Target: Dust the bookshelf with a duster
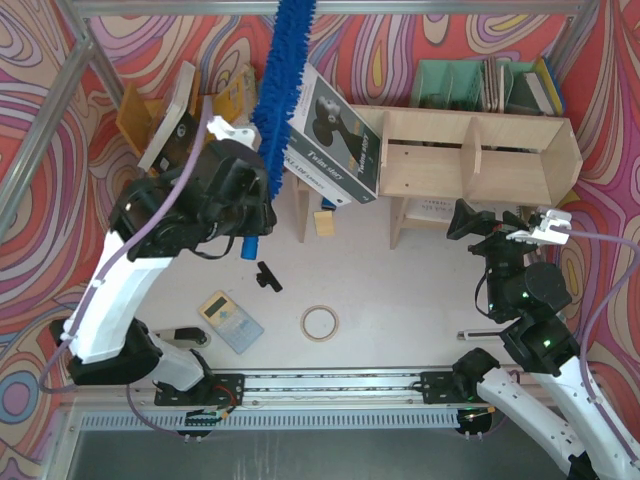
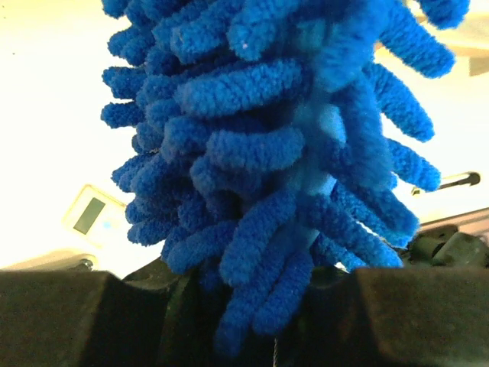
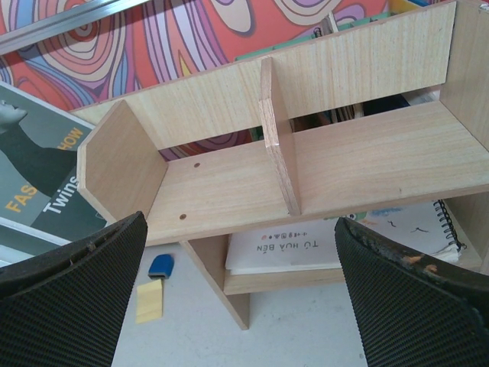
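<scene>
The bright-blue fluffy duster (image 1: 283, 70) stands up from my left gripper (image 1: 258, 190), its head reaching the top edge of the overhead view and its blue handle end (image 1: 248, 243) poking out below. In the left wrist view the duster (image 2: 275, 138) fills the frame, with my left gripper (image 2: 256, 310) shut on its base. The pale plywood bookshelf (image 1: 480, 160) stands to the right of the duster, apart from it. My right gripper (image 1: 463, 218) hangs open in front of the bookshelf (image 3: 321, 160), and nothing is between its fingers (image 3: 76, 290).
A large "Twins" book (image 1: 335, 135) leans on the shelf's left end. White notebooks (image 3: 306, 241) lie on the lower shelf. An orange-yellow rack (image 1: 160, 110) and a teal organiser (image 1: 470, 85) stand at the back. A calculator (image 1: 230, 320), tape roll (image 1: 319, 323), black clip (image 1: 267, 276) and yellow note (image 1: 322, 222) lie on the table.
</scene>
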